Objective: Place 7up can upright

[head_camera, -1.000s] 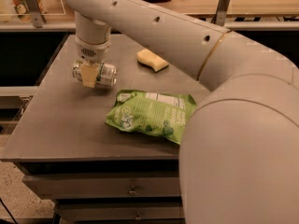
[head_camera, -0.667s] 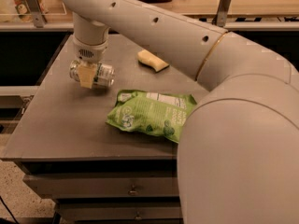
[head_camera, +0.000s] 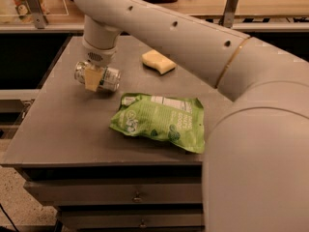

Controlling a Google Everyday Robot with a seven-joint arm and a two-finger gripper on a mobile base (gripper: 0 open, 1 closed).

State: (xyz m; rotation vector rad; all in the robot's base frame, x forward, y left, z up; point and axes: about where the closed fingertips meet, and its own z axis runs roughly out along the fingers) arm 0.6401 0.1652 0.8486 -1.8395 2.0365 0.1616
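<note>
Gripper (head_camera: 94,79) clamping the 7up can (head_camera: 111,79) sideways, over the table (head_camera: 58,129) near its back-left corner.
Wrist is pointing down at a tilt onto the can, with one tan finger pad (head_camera: 91,79) crossing its middle. Can's long axis is lying roughly level, left to right, one silver end facing left, so standing it up is calling for about a quarter turn of that axis. Far finger is hiding behind the can. Can't tell if the can is touching the table or hanging just above it. Green bag (head_camera: 161,122) and yellow sponge (head_camera: 158,62) are sitting apart from it.
</note>
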